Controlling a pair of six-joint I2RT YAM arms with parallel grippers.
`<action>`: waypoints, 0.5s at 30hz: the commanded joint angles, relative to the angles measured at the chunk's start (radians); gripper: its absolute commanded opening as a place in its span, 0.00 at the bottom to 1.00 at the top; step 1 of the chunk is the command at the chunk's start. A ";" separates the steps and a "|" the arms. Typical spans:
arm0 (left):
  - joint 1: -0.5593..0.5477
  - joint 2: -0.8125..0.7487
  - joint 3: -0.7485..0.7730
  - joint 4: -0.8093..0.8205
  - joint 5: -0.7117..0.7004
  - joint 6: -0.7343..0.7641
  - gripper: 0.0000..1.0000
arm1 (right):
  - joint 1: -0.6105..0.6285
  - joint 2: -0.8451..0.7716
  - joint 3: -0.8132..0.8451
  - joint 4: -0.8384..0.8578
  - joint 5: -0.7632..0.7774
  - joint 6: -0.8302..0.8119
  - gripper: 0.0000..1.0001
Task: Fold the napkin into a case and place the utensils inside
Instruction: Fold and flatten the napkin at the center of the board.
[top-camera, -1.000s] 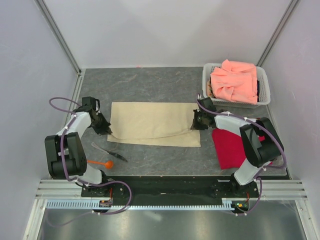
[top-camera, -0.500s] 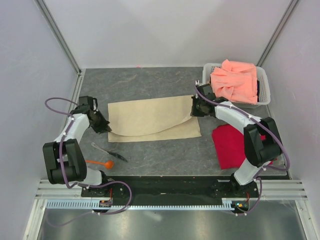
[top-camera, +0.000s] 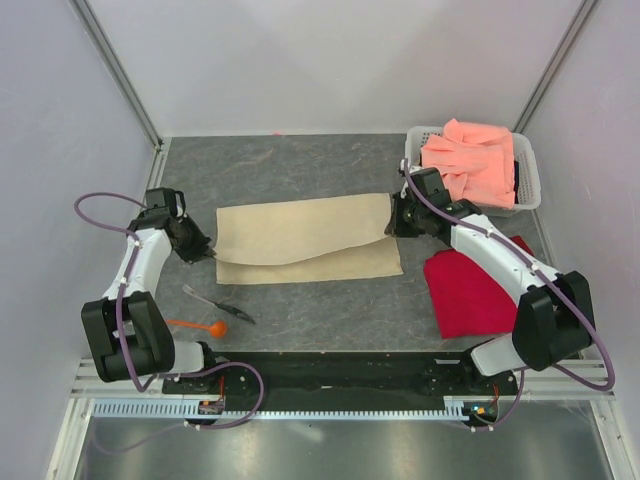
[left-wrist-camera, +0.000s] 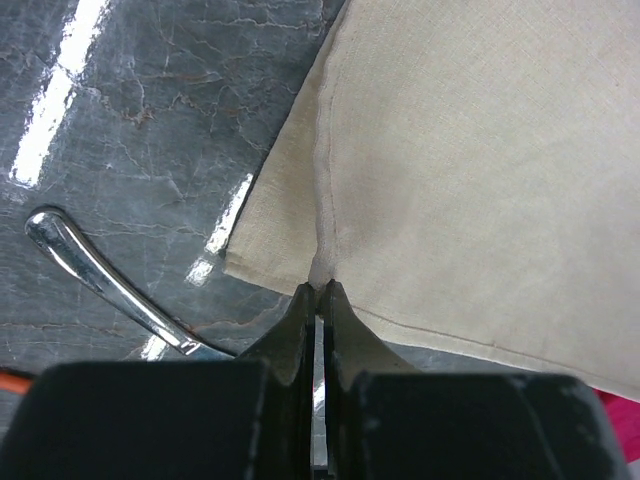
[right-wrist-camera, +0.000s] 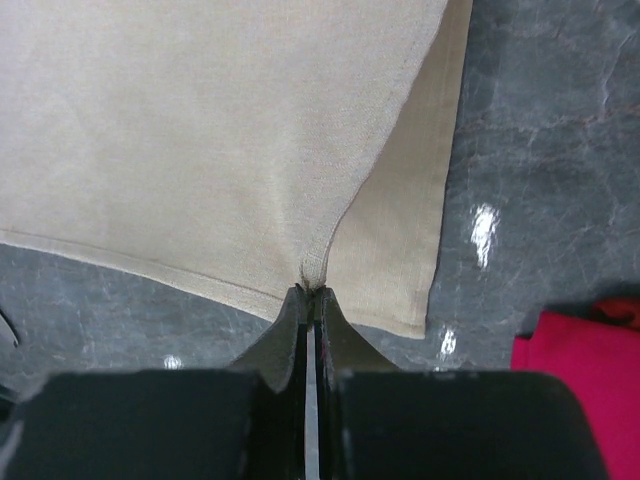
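Beige napkin (top-camera: 300, 235) held at both ends on the table (top-camera: 300, 160).
From above, it is pinched by the left gripper (top-camera: 210, 256) and the right gripper (top-camera: 390, 222). In each wrist view, the jaws are seen clamped on a cloth edge.

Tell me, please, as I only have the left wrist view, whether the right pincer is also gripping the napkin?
Observer: Yes, the right pincer is shut on the napkin, pinching its upper layer near the right edge.
Operator: Does that layer cover the one beneath?
Observer: Not fully; the top view shows a strip of the lower layer bare along the near side.
Operator: And the spoon?
Observer: The orange spoon lies on the table at the near left, apart from the napkin.
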 joint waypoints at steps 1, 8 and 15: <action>0.018 -0.037 0.031 -0.023 -0.018 0.011 0.02 | 0.000 -0.050 -0.042 -0.038 -0.040 -0.004 0.00; 0.024 -0.063 0.025 -0.025 -0.058 0.018 0.02 | 0.002 -0.082 -0.091 -0.042 -0.054 0.000 0.00; 0.025 0.003 -0.042 0.027 0.014 0.012 0.02 | 0.002 -0.065 -0.186 0.017 -0.083 0.028 0.00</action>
